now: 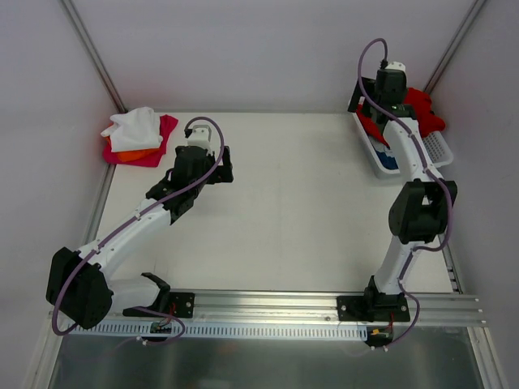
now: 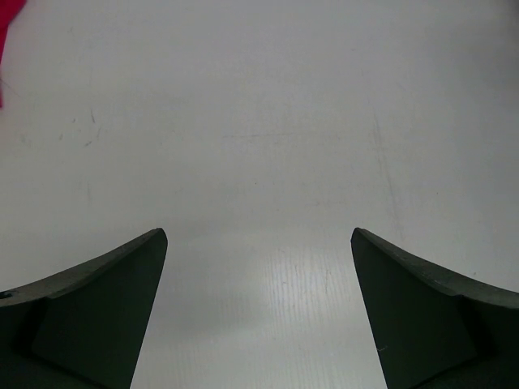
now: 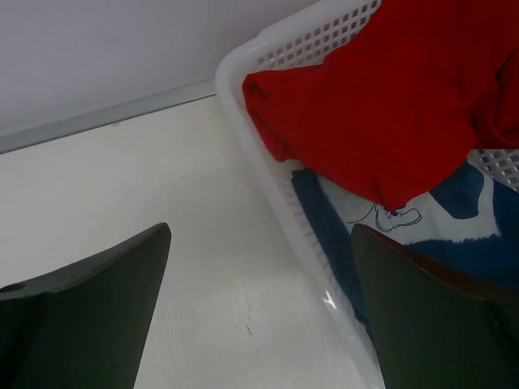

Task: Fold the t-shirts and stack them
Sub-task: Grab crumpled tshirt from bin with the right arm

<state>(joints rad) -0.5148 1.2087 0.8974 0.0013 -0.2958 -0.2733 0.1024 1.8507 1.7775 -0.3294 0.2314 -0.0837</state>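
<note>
A stack of t-shirts lies at the table's back left corner: a white one [image 1: 134,126] on top, an orange one [image 1: 135,151] under it and a magenta one [image 1: 162,138] at the bottom. My left gripper [image 1: 199,173] [image 2: 259,237] hangs open over bare table just right of the stack; only a magenta edge [image 2: 5,32] shows in its wrist view. My right gripper [image 1: 375,121] [image 3: 259,235] is open and empty at the basket's left rim. In the basket lie a red t-shirt [image 3: 389,105] [image 1: 423,109] and, under it, a navy blue one with a white print [image 3: 454,212].
The white lattice basket [image 1: 439,149] [image 3: 243,113] stands at the back right against the wall. Grey walls close the table at the back and sides. A metal rail [image 1: 268,304] with both arm bases runs along the near edge.
</note>
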